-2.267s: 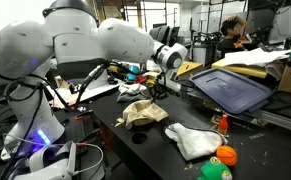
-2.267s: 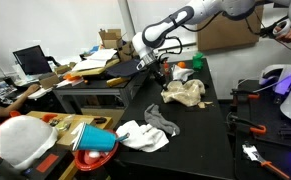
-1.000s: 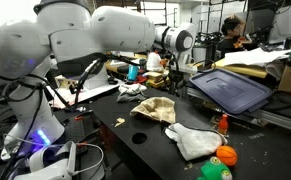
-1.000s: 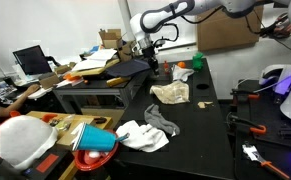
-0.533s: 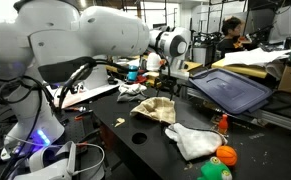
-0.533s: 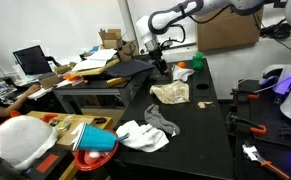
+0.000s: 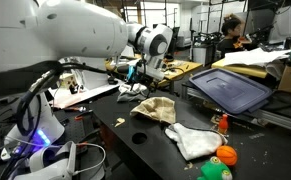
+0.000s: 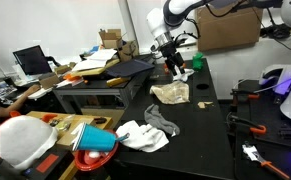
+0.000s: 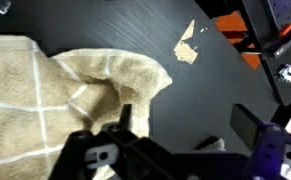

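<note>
A crumpled beige towel with white lines (image 7: 153,108) (image 8: 170,93) lies on the black table (image 7: 135,150) (image 8: 200,125). My gripper (image 7: 153,72) (image 8: 177,72) hangs a little above the table, just beyond the towel's far edge. In the wrist view the gripper (image 9: 185,125) is open with the towel's edge and some bare black tabletop between its fingers. The towel (image 9: 75,85) fills the left of that view, and its edge lies next to one finger (image 9: 125,120). The other finger (image 9: 247,125) stands over bare table.
A white and grey cloth (image 7: 193,140) (image 8: 145,133) lies nearer the table's front, beside an orange ball (image 7: 226,155) and a green frog toy (image 7: 215,170). A dark tray (image 7: 230,90) sits on a side bench. A small tan scrap (image 9: 188,42) lies on the tabletop. Cluttered shelves and cables surround the table.
The jaws have opened wide over the last second. The arm has swung sideways along the towel's far edge, and the towel lies still on the table.
</note>
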`<state>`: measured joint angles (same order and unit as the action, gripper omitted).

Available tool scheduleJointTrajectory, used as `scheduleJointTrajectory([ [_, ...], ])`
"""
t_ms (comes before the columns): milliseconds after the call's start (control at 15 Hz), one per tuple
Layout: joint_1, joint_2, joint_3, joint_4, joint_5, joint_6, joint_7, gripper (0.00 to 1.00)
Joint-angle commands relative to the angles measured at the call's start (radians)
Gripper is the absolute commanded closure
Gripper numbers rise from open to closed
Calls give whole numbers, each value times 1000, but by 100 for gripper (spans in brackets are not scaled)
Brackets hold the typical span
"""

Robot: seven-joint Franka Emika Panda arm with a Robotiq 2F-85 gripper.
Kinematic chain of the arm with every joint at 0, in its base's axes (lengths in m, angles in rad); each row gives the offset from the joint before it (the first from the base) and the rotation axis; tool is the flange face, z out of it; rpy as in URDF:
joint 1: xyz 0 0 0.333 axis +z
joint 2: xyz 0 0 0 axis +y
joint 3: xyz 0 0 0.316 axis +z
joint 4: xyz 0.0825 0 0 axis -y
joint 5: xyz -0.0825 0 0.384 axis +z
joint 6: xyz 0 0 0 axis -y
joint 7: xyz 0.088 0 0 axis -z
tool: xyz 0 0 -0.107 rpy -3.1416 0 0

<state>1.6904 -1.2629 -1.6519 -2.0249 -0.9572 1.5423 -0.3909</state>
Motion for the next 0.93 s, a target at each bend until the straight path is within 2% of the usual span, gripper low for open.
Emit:
scheduleJointTrajectory([
  [0, -65, 43, 63, -115, -6, -17, -13, 0],
  [400, -143, 77, 156, -224, -57, 11, -1, 0],
  [867, -168, 99, 146, -276, -89, 22, 6, 0],
])
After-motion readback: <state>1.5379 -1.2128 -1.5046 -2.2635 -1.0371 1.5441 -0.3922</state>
